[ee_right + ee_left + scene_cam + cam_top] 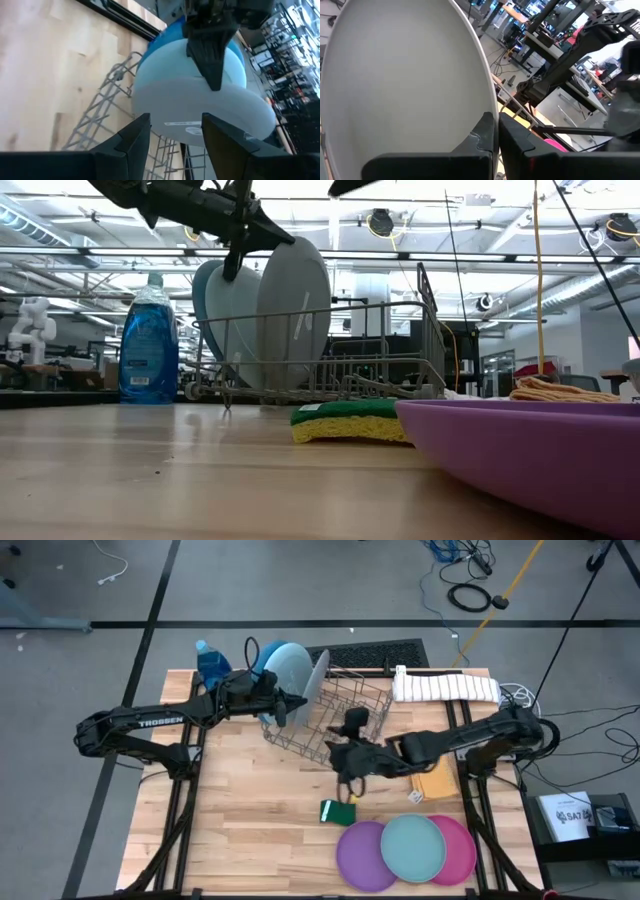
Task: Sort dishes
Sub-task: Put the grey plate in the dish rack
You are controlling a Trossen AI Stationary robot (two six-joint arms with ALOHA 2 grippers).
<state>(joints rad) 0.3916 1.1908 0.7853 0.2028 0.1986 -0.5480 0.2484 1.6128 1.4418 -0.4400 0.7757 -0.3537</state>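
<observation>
A grey wire rack (345,705) stands at the middle of the table's far half. Three large plates stand on edge in its left end: the deep-blue plate (278,662) behind, the pale-blue plate (318,680) in front of it, and the grey plate leaning in front of both. My left gripper (300,700) is shut at the grey plate's upper rim. My right gripper (338,752) hovers open by the rack's near side, with nothing between its fingers (135,140). The purple (362,858), teal (412,846) and pink (465,852) plates lie overlapping at the near right. My left gripper pinches the grey plate's upper rim (489,107) between its two fingers (485,132). The fingers come nearly level from the table's left side (285,238). The plate stands on edge, leaning, with its lower edge (290,385) inside the rack.
A green and yellow sponge (338,811) lies near the rack's near side. A blue soap bottle (212,662) stands at the far left. A folded white towel (445,687) lies at the far right, with a yellow cloth (435,783) nearer. Bare wood (250,810) fills the near left.
</observation>
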